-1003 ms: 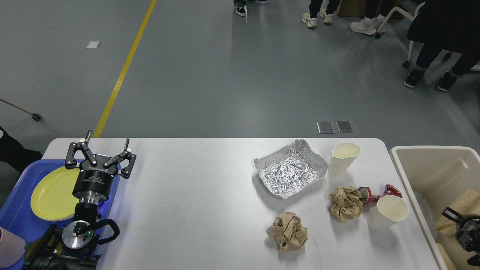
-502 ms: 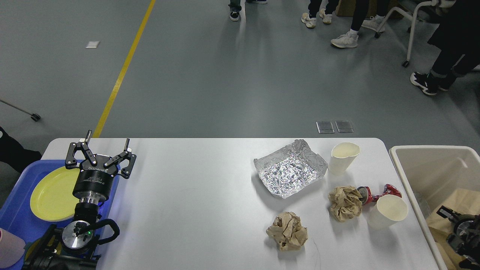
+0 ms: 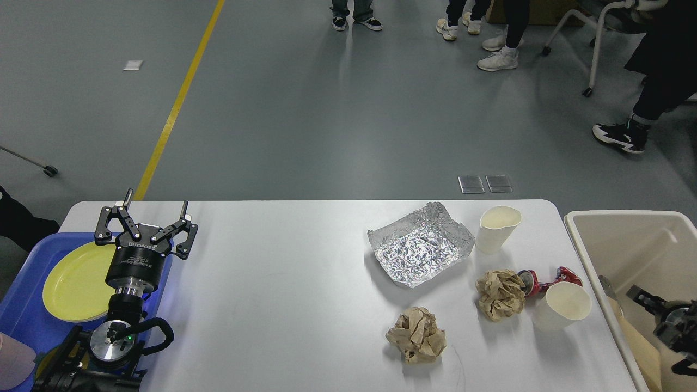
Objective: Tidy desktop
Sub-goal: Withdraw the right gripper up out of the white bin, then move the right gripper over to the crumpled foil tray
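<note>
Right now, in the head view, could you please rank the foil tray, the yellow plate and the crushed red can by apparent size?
1. Foil tray, largest.
2. Yellow plate, though the left gripper partly hides it, so this order is unsure.
3. Crushed red can, clearly smallest.

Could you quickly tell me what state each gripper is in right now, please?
Left gripper: open, holding nothing, above the blue tray's edge.
Right gripper: open, holding nothing, over the beige bin.

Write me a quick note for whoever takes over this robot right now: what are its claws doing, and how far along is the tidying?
Left claw: open, empty, above the blue tray's edge by the yellow plate.
Right claw: over the beige bin; open.
Left on the desktop: foil tray, two paper cups, two crumpled paper balls, crushed red can.
Done: the desktop's left half has nothing on it but the blue tray and its contents.
</note>
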